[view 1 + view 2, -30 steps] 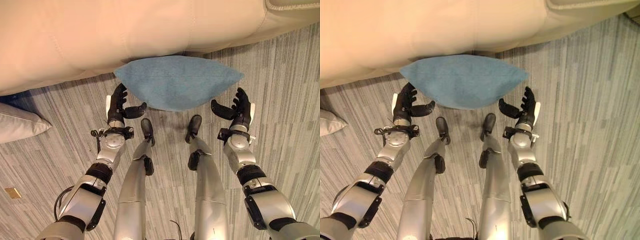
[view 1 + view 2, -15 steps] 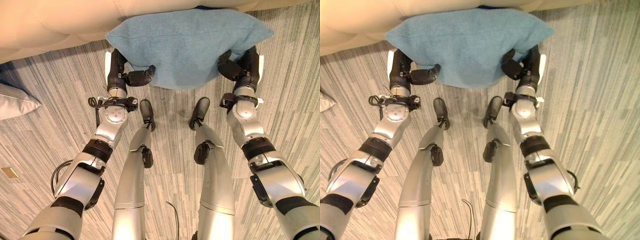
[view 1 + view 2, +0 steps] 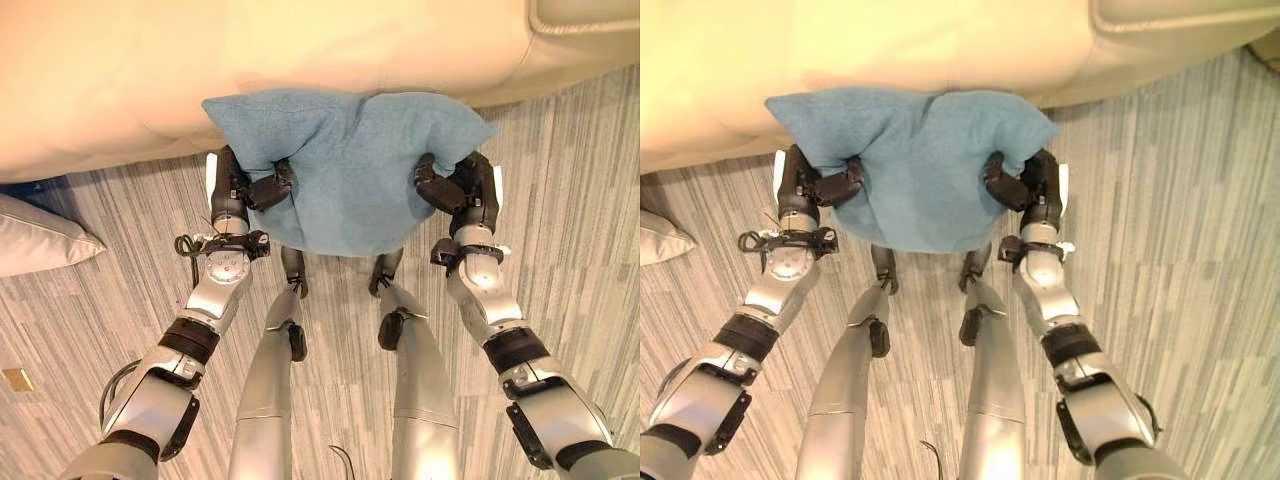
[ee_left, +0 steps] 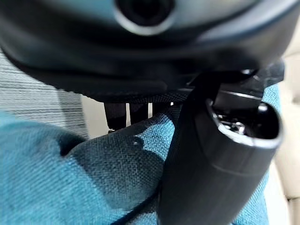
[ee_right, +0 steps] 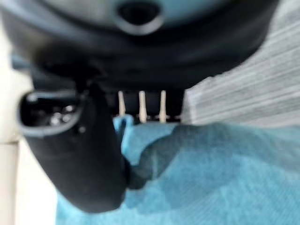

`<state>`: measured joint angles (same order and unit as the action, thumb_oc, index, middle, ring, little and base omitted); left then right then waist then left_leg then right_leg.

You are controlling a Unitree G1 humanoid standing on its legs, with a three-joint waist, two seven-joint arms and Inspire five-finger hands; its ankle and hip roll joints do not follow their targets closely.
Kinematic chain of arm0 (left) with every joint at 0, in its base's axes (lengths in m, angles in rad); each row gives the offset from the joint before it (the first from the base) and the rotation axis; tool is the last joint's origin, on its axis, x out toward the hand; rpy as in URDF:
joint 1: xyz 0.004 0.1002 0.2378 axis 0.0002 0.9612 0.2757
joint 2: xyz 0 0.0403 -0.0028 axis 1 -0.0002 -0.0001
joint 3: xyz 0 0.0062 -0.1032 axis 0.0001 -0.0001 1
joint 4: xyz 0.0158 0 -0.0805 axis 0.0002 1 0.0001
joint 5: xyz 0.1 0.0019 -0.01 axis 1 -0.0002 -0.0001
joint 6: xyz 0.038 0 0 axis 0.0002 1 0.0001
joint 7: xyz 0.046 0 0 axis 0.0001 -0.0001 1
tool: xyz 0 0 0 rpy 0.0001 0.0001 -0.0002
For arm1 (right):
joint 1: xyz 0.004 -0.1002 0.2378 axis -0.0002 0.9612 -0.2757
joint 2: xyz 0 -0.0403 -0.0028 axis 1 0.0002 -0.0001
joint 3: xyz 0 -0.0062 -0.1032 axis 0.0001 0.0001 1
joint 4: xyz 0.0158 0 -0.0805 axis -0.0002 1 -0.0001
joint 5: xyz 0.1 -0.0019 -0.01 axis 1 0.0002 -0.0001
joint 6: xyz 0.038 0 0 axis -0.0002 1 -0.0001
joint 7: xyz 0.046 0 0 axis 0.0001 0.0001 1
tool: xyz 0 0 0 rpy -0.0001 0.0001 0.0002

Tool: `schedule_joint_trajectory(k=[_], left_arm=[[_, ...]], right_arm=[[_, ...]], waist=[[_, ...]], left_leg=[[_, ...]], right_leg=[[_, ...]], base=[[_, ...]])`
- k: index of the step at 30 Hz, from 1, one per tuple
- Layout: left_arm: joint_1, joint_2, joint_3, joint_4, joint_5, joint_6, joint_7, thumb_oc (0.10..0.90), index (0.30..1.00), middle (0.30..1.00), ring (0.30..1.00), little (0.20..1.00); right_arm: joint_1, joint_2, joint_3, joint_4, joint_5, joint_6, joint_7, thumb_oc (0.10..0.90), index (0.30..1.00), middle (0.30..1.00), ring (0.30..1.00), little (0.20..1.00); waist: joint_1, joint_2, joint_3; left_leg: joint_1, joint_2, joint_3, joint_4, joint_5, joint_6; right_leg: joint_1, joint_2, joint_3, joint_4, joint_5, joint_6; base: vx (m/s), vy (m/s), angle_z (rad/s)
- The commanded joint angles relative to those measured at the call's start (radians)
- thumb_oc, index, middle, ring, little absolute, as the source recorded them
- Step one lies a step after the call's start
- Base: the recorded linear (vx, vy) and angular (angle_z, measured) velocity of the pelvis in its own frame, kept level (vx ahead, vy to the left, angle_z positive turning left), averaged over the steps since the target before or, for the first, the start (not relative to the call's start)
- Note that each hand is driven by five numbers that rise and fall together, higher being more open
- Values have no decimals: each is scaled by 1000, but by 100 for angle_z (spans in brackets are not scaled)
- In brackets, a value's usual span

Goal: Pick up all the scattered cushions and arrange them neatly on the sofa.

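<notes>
The beige sofa (image 3: pixel 250 70) is spanning the head views from nine to three o'clock across the top. The striped grey carpet (image 3: pixel 580 220) is lying below it. The blue cushion (image 3: pixel 350 170) is hanging at centre, just beside the sofa's front edge, bunched inward at both flanks. The left hand (image 3: pixel 245 190) is gripping the cushion's nine o'clock side, thumb and fingers clamped on the fabric. The right hand (image 3: pixel 455 190) is pinching the three o'clock side likewise. A pale grey cushion (image 3: pixel 40 240) is resting on the carpet at nine o'clock, well apart.
</notes>
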<state>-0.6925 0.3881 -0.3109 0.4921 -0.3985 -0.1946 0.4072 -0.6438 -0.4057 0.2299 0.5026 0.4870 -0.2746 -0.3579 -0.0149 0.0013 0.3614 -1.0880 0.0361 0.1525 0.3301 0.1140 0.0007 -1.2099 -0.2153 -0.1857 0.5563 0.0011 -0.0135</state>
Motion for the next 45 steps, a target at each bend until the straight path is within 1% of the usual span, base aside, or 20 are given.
schedule_joint_trajectory(k=[1,3,7,9,11,14,15,16,17,18,20,25,26,29,32,34,35,37,39,45], left_arm=[[61,-92,-46,-143,58,-169,-71,400,300,300,300,300],[159,-97,-36,-193,63,-173,-84,400,300,300,300,300],[249,-84,-24,-252,58,-177,-105,400,300,300,300,300],[337,-75,4,-312,17,-189,-132,400,300,300,300,300],[361,-68,9,-328,12,-194,-142,400,300,300,300,300],[422,-34,17,-384,33,-198,-163,400,300,300,300,300],[455,-13,25,-404,55,-202,-170,400,300,300,300,300],[456,-12,25,-405,55,-202,-170,400,300,300,300,300],[484,-1,30,-416,64,-202,-174,400,300,300,300,300],[484,-1,30,-416,64,-202,-174,400,300,300,300,300],[528,4,46,-424,62,-199,-183,400,300,300,300,300],[578,-5,60,-419,51,-185,-200,400,300,300,300,300],[593,-13,59,-408,55,-176,-209,400,300,300,300,300],[623,-28,56,-404,37,-168,-226,400,300,300,300,300],[630,-34,51,-403,45,-161,-229,400,300,300,300,300],[636,-36,44,-405,58,-151,-236,400,300,300,300,300],[633,-36,41,-403,67,-147,-236,400,300,300,300,300],[638,-37,45,-404,65,-152,-243,400,300,300,300,300],[656,-28,48,-423,70,-150,-248,400,300,300,300,300],[677,-2,62,-436,81,-139,-259,400,300,300,300,300]], right_arm=[[67,103,61,-182,-95,-133,75,400,300,300,300,300],[172,100,37,-281,-142,-131,75,400,300,300,300,300],[257,76,15,-368,-197,-125,83,400,300,300,300,300],[331,47,1,-453,-259,-113,93,400,300,300,300,300],[354,35,-3,-473,-279,-109,102,400,300,300,300,300],[419,2,-20,-530,-319,-104,124,400,300,300,300,300],[449,-8,-31,-552,-331,-101,131,400,300,300,300,300],[450,-8,-31,-553,-331,-101,131,400,300,300,300,300],[485,-5,-39,-563,-325,-96,140,400,300,300,300,300],[485,-5,-39,-563,-325,-95,141,400,300,300,300,300],[531,-2,-57,-571,-328,-87,148,400,300,300,300,300],[583,-13,-78,-572,-347,-75,157,400,300,300,300,300],[609,-18,-98,-568,-349,-69,157,400,300,300,300,300],[624,-22,-113,-565,-353,-64,157,400,300,300,300,300],[626,-19,-120,-567,-353,-63,155,400,300,300,300,300],[632,-16,-136,-569,-352,-57,150,400,300,300,300,300],[628,-17,-139,-566,-357,-56,140,400,300,300,300,300],[630,-13,-142,-565,-361,-51,140,400,300,300,300,300],[629,-5,-133,-567,-384,-50,148,400,300,300,300,300],[623,19,-128,-551,-387,-37,176,400,300,300,300,300]], waist=[[0,9,-204],[-3,4,-222],[-5,-2,-236],[-3,-8,-247],[-2,-10,-253],[-2,-15,-260],[-1,-16,-262],[-1,-16,-258],[-1,-17,-272],[-2,-17,-271],[-1,-20,-283],[5,-30,-286],[7,-35,-281],[13,-40,-275],[18,-46,-270],[19,-58,-280],[22,-64,-275],[29,-62,-288],[36,-65,-294],[56,-74,-302]], left_leg=[[58,31,-87,-38,-113,-47],[186,29,-95,-84,-119,-59],[291,29,-99,-110,-98,-58],[429,33,-109,-140,-107,-64],[472,37,-109,-148,-109,-65],[610,48,-107,-183,-114,-70],[696,56,-103,-208,-113,-75],[702,57,-103,-211,-112,-75],[781,71,-93,-243,-108,-82],[782,70,-94,-248,-103,-81],[878,82,-82,-273,-103,-93],[930,85,-90,-234,-114,-99],[920,90,-95,-177,-106,-108],[921,89,-98,-129,-108,-110],[913,75,-102,-138,-128,-104],[879,53,-75,-178,-116,-95],[819,42,-44,-159,-98,-90],[811,38,-27,-166,-104,-82],[865,12,-45,-202,-131,-65],[938,-23,-22,-225,-181,-11]], right_leg=[[151,-24,34,-119,-23,145],[272,-21,10,-161,-32,144],[387,-11,-21,-212,-15,130],[532,8,-40,-260,-27,128],[578,14,-45,-273,-31,127],[729,36,-60,-327,-42,126],[821,52,-69,-359,-48,125],[827,52,-70,-362,-47,125],[908,71,-74,-394,-53,123],[911,71,-75,-400,-48,123],[1025,102,-81,-451,-62,119],[1135,131,-84,-504,-79,99],[1176,138,-93,-524,-82,90],[1219,137,-104,-539,-81,87],[1226,130,-107,-547,-80,90],[1232,123,-119,-560,-80,97],[1236,122,-119,-558,-84,96],[1224,128,-108,-550,-91,97],[1232,121,-96,-514,-109,112],[1222,62,-62,-383,-110,153]], base=[[30,-105,-1],[49,-115,-2],[-9,-59,5],[97,-82,5],[85,-48,-4],[151,-77,-3],[143,-77,-6],[212,-92,-4],[111,-39,-1],[213,-108,2],[162,-121,7],[90,-85,7],[75,-60,13],[95,-19,26],[65,39,14],[85,72,9],[82,100,18],[124,105,17],[244,161,-19],[187,169,-22]])
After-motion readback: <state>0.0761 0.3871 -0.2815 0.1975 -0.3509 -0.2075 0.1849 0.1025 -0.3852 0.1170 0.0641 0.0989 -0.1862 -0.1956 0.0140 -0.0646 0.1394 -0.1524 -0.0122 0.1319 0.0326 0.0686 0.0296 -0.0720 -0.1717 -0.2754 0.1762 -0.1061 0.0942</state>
